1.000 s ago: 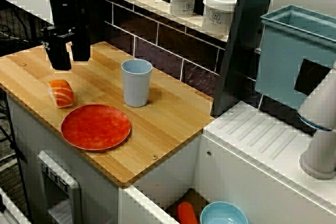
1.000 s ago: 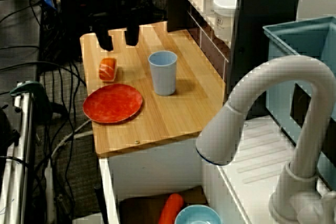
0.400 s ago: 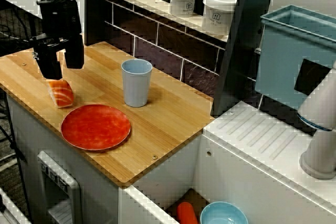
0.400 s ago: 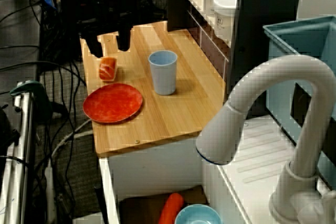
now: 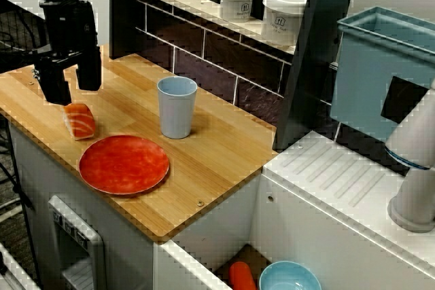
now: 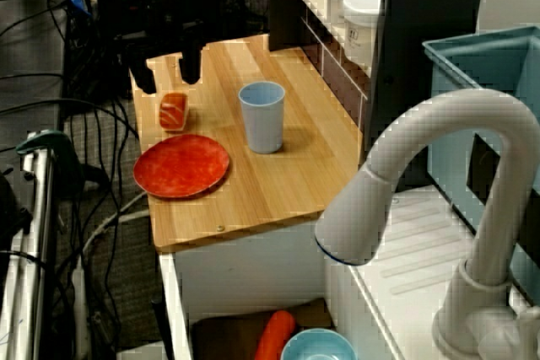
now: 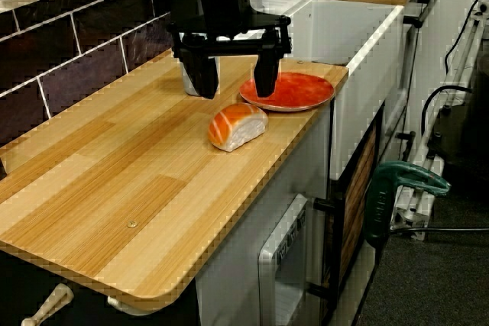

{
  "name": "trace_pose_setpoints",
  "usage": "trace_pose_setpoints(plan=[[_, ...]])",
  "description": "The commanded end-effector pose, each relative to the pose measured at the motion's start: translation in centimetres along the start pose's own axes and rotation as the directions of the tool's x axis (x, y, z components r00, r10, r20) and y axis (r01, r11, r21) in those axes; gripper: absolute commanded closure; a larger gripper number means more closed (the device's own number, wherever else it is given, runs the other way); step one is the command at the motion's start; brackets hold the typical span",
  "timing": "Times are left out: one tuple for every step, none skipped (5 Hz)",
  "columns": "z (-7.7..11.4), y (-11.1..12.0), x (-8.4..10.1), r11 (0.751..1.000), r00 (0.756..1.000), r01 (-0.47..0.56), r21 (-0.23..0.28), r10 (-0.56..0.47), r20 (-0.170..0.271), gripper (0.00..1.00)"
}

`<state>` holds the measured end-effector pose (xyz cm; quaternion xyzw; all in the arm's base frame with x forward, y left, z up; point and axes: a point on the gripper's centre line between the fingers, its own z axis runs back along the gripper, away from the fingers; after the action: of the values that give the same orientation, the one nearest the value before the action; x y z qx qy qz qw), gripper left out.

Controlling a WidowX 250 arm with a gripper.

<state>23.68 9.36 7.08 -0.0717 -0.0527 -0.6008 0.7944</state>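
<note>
Compared with a second ago, the gripper (image 5: pixel 71 85), spread wide and empty, is seen shifted toward 8 o'clock and hangs close over the salmon nigiri (image 5: pixel 80 120), which lies on the wooden counter (image 5: pixel 224 147) at 10 o'clock of the red plate (image 5: pixel 124 164).

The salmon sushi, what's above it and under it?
The open gripper hangs just above the salmon sushi, its fingers spread and clear of it. Under it is the wooden counter. The sushi's underside is hidden.

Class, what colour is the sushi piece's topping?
Orange with pale stripes; the sushi piece shows best in the counter-level view.
</note>
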Motion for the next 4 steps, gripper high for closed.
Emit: trace_pose_setpoints(plan=[[0.7,0.2,-0.5,0.998,1.0,-0.001,0.057,0.001,-0.013,0.0],[0.3,0.6,-0.6,0.998,1.0,-0.026,0.056,0.027,-0.012,0.0],[0.1,1.1,-0.6,0.997,0.999,-0.048,0.055,0.048,-0.011,0.0],[0.0,1.6,-0.9,0.996,0.998,-0.067,0.054,0.068,-0.005,0.0]])
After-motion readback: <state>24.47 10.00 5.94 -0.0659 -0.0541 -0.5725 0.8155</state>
